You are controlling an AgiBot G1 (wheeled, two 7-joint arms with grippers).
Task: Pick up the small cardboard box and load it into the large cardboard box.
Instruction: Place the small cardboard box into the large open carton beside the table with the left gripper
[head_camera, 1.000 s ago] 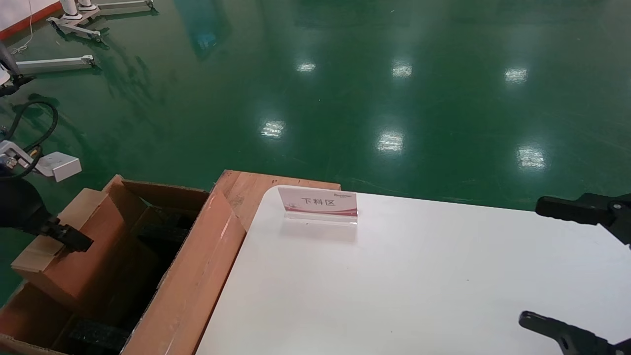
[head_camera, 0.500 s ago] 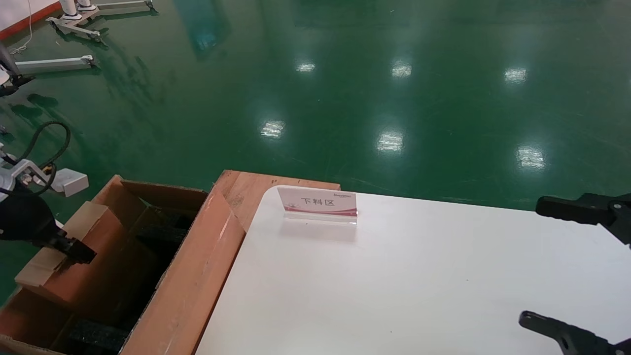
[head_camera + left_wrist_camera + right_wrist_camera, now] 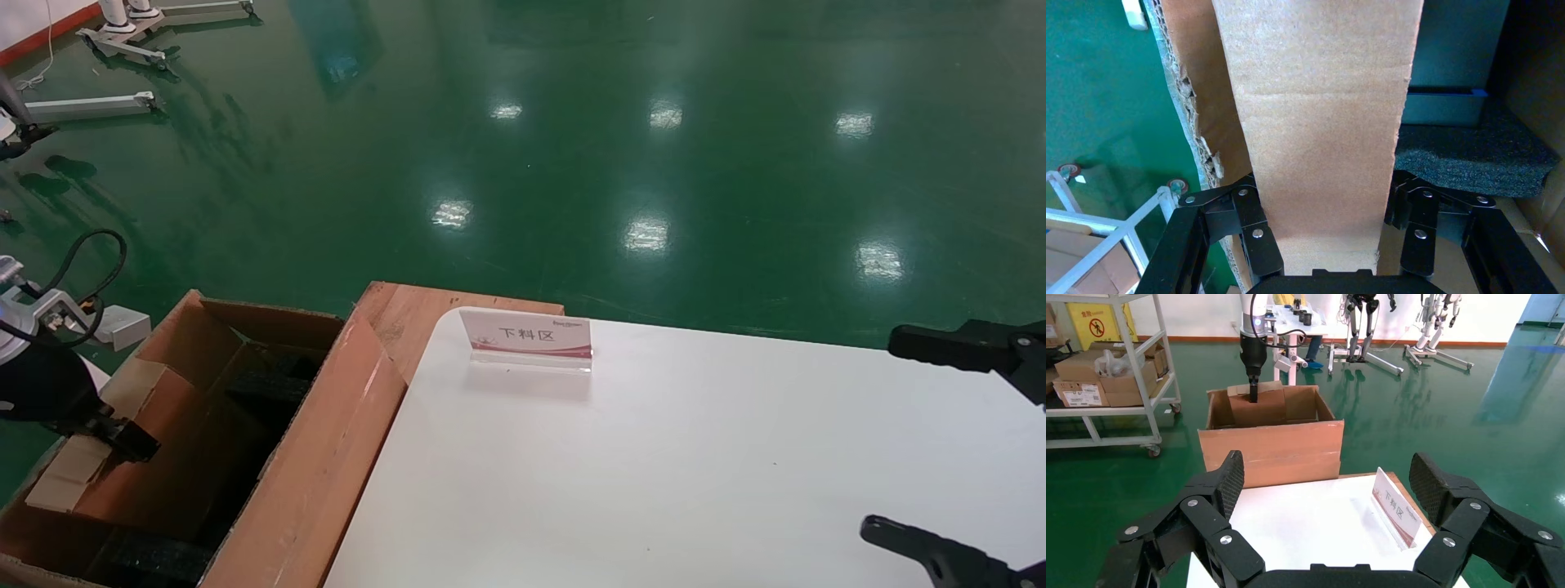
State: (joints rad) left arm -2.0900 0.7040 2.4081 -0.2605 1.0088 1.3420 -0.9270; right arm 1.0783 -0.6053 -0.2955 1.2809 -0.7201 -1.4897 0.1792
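The small cardboard box (image 3: 159,429), reddish-brown with a pale tape strip, hangs tilted inside the large cardboard box (image 3: 327,457) near its left wall. My left gripper (image 3: 122,437) is shut on it from above. In the left wrist view both fingers press the sides of the small cardboard box (image 3: 1321,122), with my left gripper (image 3: 1324,184) straddling it and black foam (image 3: 1474,159) showing below. The right wrist view shows the small cardboard box (image 3: 1257,407) sunk partly below the large cardboard box's (image 3: 1272,450) rim. Over the white table's right side, my right gripper (image 3: 907,441) hangs open, holding nothing, also seen as the right gripper (image 3: 1329,478).
A white table (image 3: 695,474) carries a small sign stand (image 3: 527,336). A wooden board (image 3: 409,314) sticks out behind the table beside the large box. A shelf cart (image 3: 1107,373) with cartons stands on the green floor beyond the box.
My left gripper has moved down with the small cardboard box, which now sits deeper inside the large box. The right arm has not moved.
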